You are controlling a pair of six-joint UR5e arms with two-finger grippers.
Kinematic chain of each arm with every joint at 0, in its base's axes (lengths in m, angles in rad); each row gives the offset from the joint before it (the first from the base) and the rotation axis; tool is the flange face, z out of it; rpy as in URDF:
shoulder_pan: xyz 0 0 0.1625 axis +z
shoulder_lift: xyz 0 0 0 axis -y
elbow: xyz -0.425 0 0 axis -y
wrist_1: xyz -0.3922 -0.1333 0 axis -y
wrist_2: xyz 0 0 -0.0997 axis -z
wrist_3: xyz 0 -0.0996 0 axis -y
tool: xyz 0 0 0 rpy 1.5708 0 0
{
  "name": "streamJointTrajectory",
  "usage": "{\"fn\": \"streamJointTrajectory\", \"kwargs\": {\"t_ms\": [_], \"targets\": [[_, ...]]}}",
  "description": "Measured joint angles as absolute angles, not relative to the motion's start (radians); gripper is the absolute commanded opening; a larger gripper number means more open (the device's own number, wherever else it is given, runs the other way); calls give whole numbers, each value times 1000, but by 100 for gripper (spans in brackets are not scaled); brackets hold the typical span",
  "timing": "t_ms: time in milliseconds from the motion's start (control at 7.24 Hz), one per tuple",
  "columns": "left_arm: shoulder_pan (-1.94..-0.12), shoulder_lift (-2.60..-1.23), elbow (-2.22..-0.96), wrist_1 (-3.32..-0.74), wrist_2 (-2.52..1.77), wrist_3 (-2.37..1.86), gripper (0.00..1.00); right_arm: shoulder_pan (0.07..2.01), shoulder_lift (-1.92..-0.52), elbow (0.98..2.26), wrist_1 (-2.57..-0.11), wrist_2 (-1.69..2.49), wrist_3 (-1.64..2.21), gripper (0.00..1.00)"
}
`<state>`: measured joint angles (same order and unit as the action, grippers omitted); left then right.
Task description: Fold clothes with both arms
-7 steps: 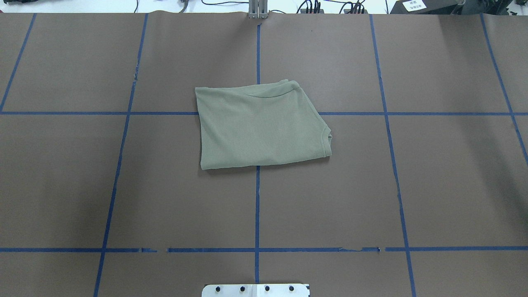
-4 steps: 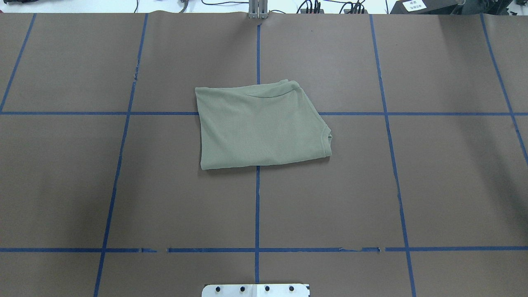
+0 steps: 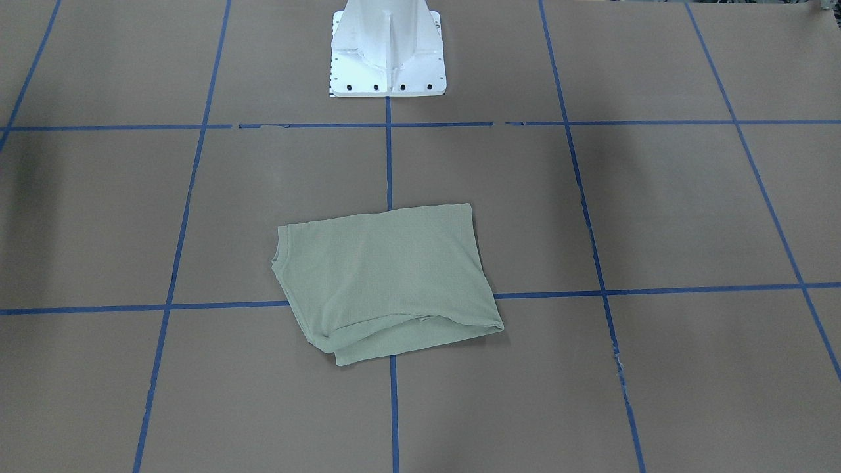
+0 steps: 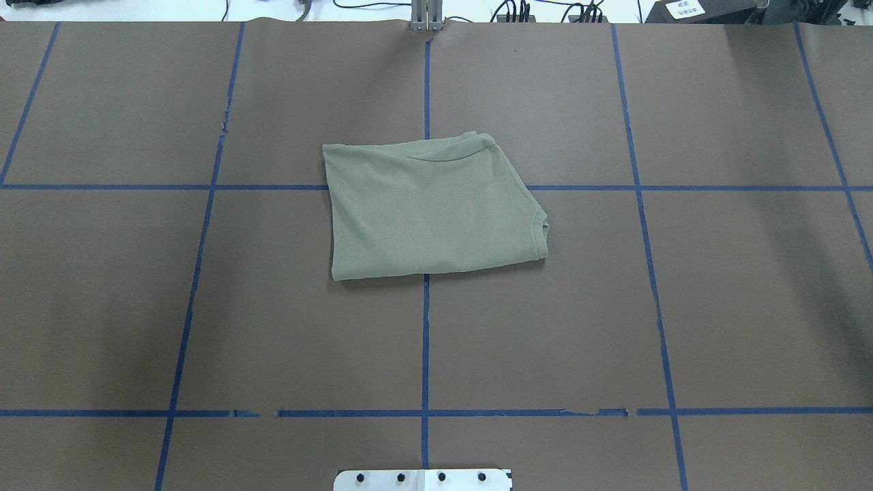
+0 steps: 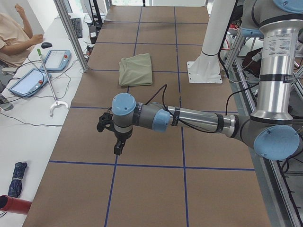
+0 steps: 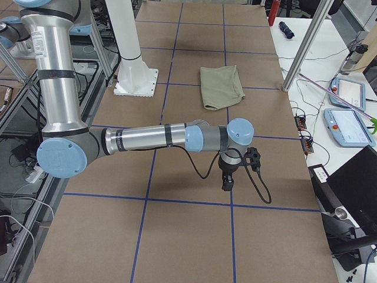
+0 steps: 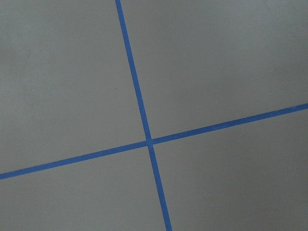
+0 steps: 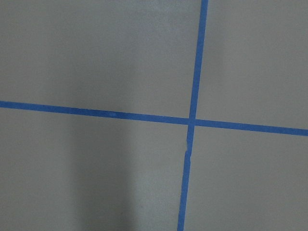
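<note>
The clothes are one pale sage-green shirt (image 4: 430, 211), folded into a rough rectangle and lying flat at the middle of the brown table, its neck edge on the overhead view's right. It also shows in the front view (image 3: 387, 276) and both side views (image 5: 136, 68) (image 6: 221, 85). My left arm (image 5: 199, 120) reaches out over the table end far from the shirt, and its gripper (image 5: 118, 149) points down above bare paper. At the opposite end, my right arm (image 6: 153, 138) does the same with its gripper (image 6: 227, 184). I cannot tell whether either is open or shut. Both wrist views hold only paper and blue tape.
The white pedestal base (image 3: 387, 52) stands at the table's robot side. Blue tape lines (image 4: 425, 341) grid the brown paper. A person (image 5: 12, 35) sits at a side desk with tablets (image 5: 57, 59). Metal posts (image 5: 71, 33) (image 6: 306, 47) stand at the table's far edge.
</note>
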<state>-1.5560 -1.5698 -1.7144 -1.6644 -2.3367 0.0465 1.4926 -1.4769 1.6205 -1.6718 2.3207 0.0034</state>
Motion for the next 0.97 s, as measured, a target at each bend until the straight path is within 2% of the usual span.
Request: {"fn": "streamJointTrajectory", "kwargs": {"t_ms": [967], "targets": [[-1554,-1561,-1724,-1643,-2339,49,100,1490,-1498,1627,-1665,2322,4,100]]}}
